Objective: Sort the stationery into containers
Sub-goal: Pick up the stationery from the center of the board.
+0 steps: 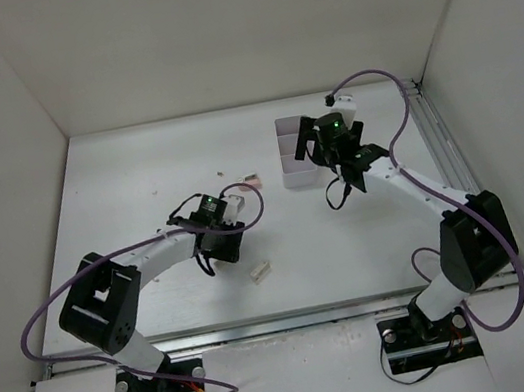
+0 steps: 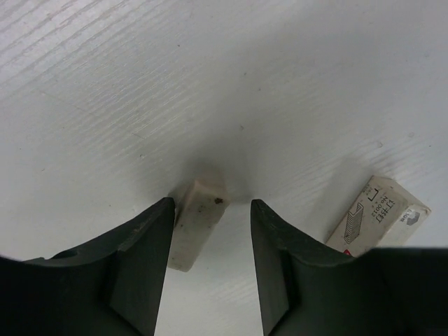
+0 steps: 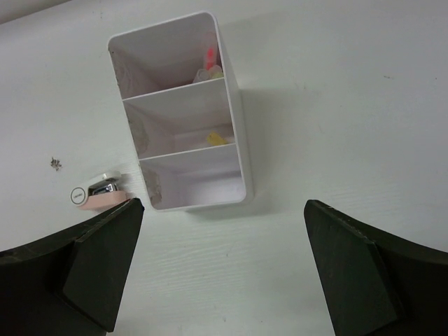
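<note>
A cream eraser-like block (image 2: 198, 222) lies on the table between my left gripper's (image 2: 211, 203) open fingers, close to the left finger (image 2: 143, 252); nothing is gripped. In the top view the left gripper (image 1: 223, 249) points down at mid-table and hides the block. A cream printed staple box (image 2: 378, 217) lies just right of it and also shows in the top view (image 1: 258, 271). The white three-compartment box (image 3: 234, 140) holds a pink stick (image 3: 208, 56) in its far cell and a yellow piece (image 3: 215, 138) in the middle. My right gripper (image 3: 222, 204) is wide open and empty above the box's near end (image 1: 294, 160).
A pale pink item with a metal part (image 3: 101, 194) lies left of the box and also shows in the top view (image 1: 251, 181). Small specks (image 3: 54, 163) lie further left. White walls enclose the table; a metal rail (image 1: 441, 144) runs along the right side.
</note>
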Robot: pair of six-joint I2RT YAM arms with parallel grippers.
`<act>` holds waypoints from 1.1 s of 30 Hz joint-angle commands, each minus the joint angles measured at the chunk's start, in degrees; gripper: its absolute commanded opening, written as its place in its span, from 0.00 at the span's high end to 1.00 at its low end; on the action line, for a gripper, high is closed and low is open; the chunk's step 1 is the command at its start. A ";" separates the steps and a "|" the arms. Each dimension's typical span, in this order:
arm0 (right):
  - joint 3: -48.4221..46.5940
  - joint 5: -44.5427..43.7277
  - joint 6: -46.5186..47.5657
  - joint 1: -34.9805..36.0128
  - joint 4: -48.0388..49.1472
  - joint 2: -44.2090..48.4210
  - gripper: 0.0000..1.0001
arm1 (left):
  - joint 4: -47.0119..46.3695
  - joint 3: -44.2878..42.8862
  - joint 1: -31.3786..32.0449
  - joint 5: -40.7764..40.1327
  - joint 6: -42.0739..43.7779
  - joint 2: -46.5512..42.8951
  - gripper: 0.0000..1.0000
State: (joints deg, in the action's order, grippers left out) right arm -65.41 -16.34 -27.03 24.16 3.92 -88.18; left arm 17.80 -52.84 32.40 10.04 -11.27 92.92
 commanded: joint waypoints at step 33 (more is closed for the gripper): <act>14.18 39.98 1.99 12.21 34.89 9.01 0.02 | -11.71 -5.18 -4.19 -12.52 -38.29 -28.31 1.00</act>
State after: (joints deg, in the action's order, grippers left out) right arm -47.33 19.16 -23.03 33.76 24.10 -76.03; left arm 14.63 -59.83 28.05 -3.64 -40.60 67.20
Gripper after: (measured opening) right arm 0.979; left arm 0.166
